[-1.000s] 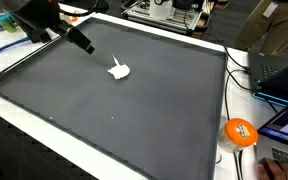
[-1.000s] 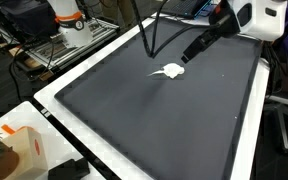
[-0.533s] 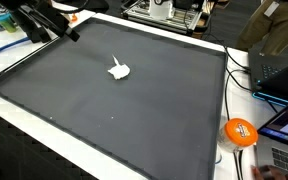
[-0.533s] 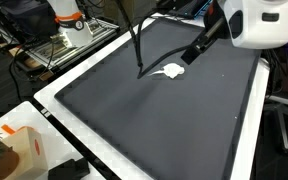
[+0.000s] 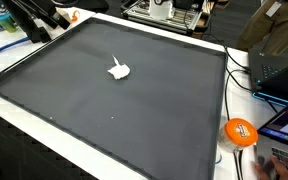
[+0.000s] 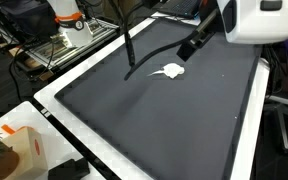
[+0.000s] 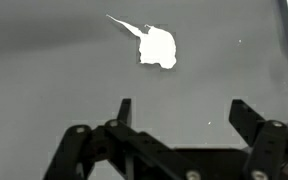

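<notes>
White scrap (image 7: 159,47) on the dark mat (image 7: 44,70) looks light and flimsy, best pinched across its broad body; gripper (image 7: 182,112) stands fully open, holding nothing.

No text, label or number can be read anywhere; the orange disc (image 5: 240,131) bears pale marks, possibly lettering, too small to decipher.

Exteriors oblique across shared mat (image 5: 144,110) (image 6: 164,120), wrist — close overhead
</notes>
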You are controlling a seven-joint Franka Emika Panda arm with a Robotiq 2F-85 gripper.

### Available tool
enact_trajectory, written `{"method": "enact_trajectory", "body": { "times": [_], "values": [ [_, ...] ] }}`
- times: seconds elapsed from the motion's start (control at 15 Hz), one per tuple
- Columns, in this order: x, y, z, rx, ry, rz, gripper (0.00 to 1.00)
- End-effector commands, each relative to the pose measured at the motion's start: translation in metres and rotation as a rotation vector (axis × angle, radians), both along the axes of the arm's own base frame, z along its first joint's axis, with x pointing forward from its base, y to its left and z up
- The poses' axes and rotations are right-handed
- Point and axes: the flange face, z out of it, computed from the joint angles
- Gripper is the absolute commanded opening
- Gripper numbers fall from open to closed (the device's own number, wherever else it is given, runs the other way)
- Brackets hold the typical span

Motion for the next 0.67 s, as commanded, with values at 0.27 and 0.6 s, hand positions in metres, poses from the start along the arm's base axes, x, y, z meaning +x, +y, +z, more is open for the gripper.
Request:
{"method": "enact_trajectory", "body": {
  "times": [0.27, 0.6],
  "values": [
    [0.011, -0.016, 0.033, 0.034, -0.165, -0.049, 1.0],
    [0.0, -0.007, 0.065, 0.099, -0.218, 0.13, 1.0]
  ]
}}
